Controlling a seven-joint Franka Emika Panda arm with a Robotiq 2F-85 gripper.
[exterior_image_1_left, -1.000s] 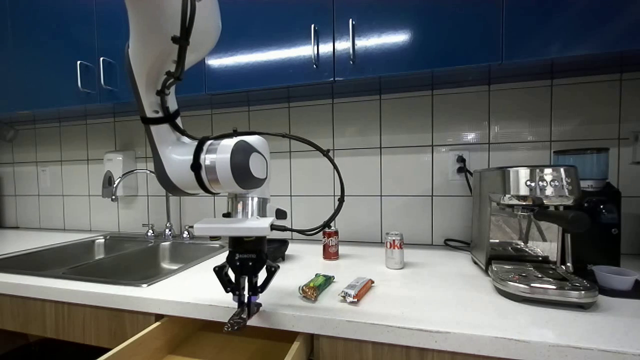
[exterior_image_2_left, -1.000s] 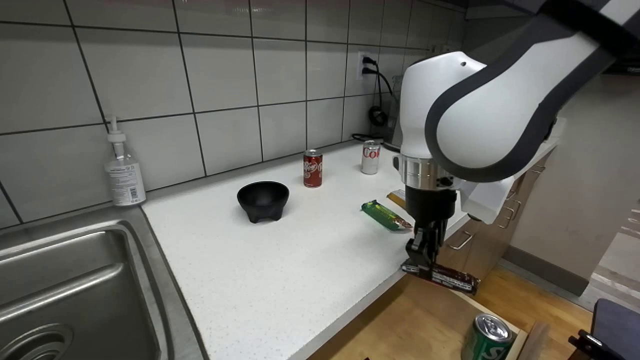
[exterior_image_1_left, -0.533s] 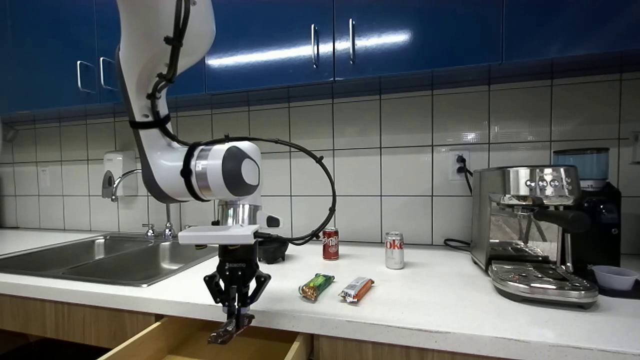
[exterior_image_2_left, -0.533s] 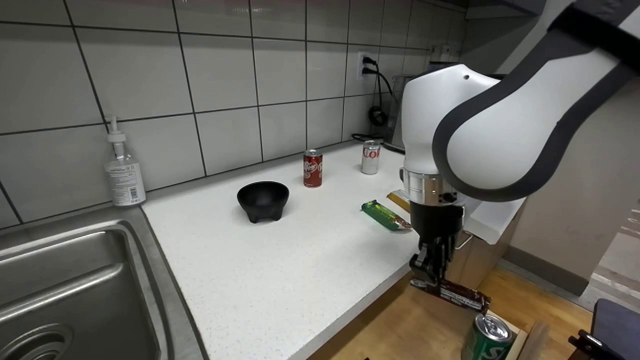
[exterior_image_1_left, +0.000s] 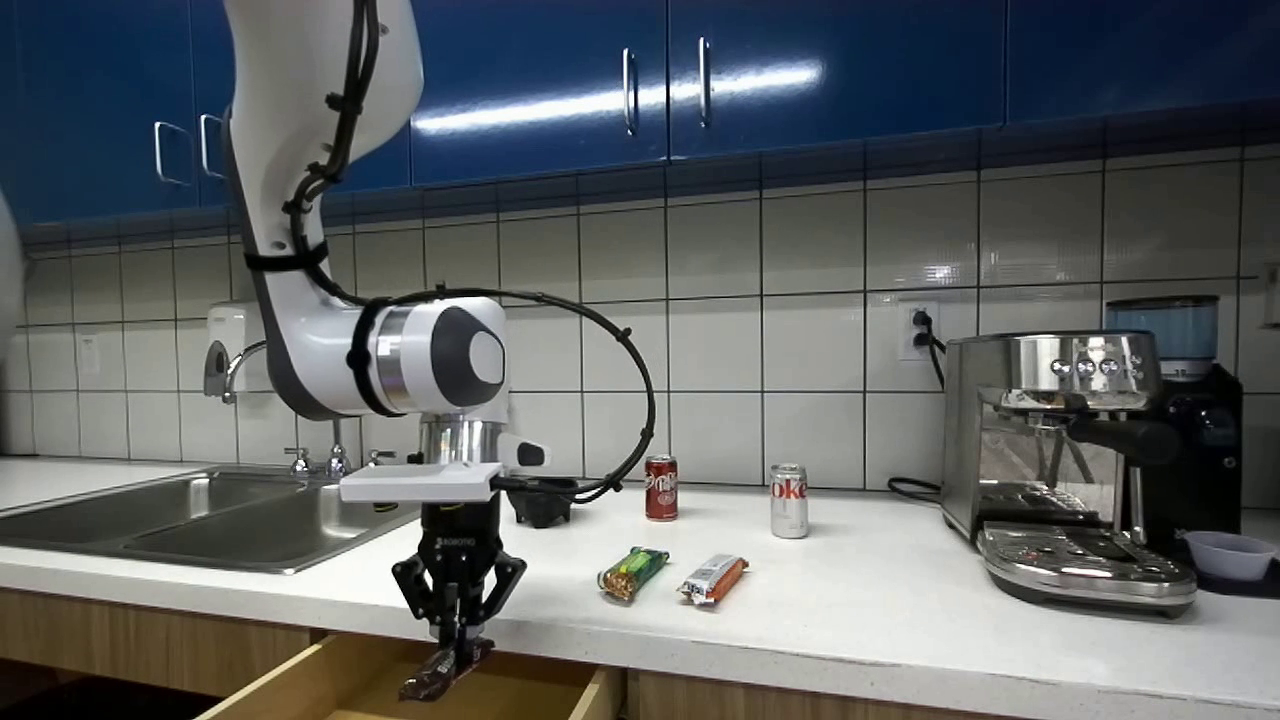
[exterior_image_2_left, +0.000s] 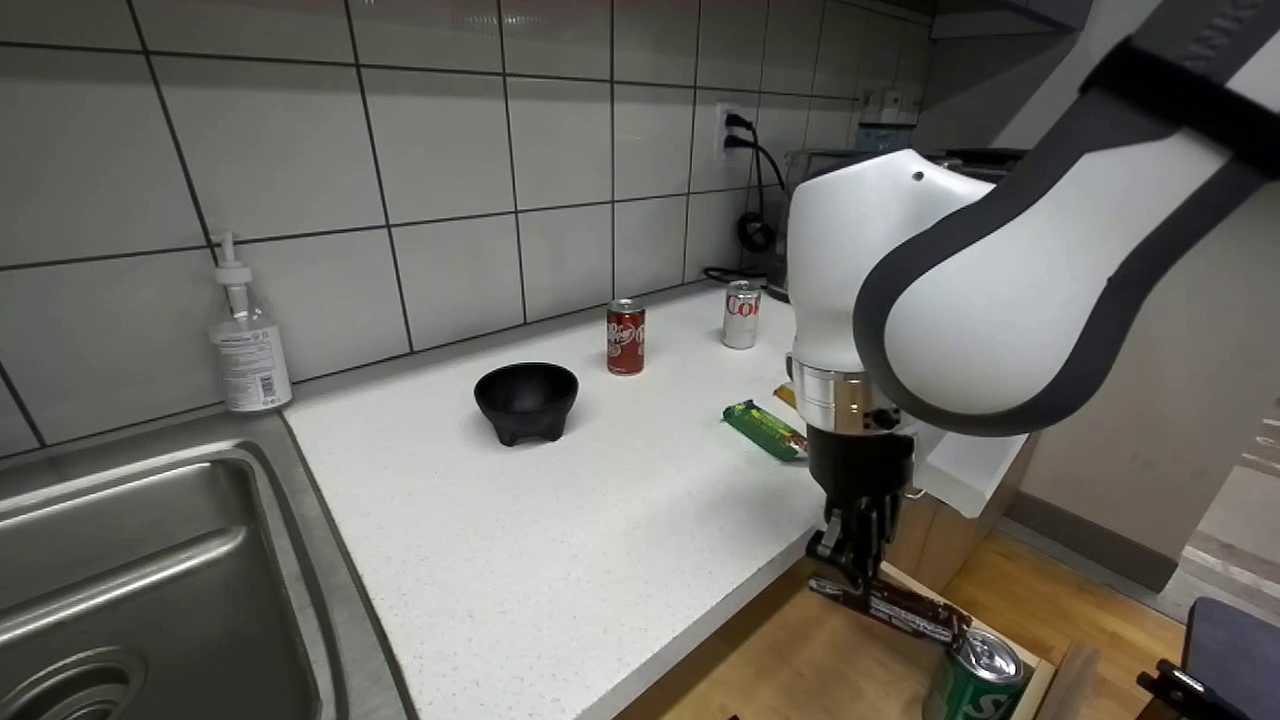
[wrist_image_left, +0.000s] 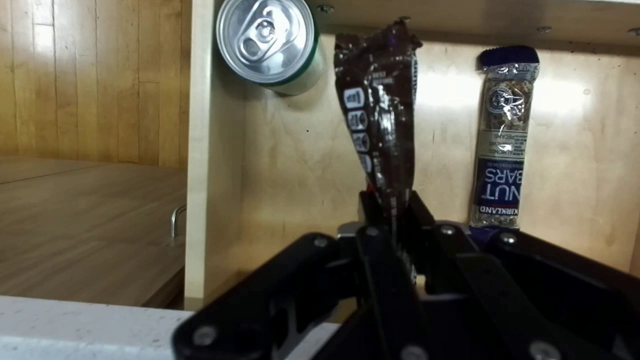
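My gripper is shut on a brown wrapped bar, held over the open wooden drawer just in front of the counter edge. In an exterior view the bar slants down to the right from the gripper, its end close to a green can in the drawer; whether they touch I cannot tell. In the wrist view the bar sticks out beyond the fingers. The can stands in a drawer corner, and a nut bar lies on the drawer floor.
The white counter carries a black bowl, a red can, a silver can, a green-wrapped bar and an orange-and-white bar. A sink and a coffee machine flank them.
The gripper has moved with the brown bar away from the counter edge and down, over the drawer. The bar's end is now close to the green can. The grip is unchanged.
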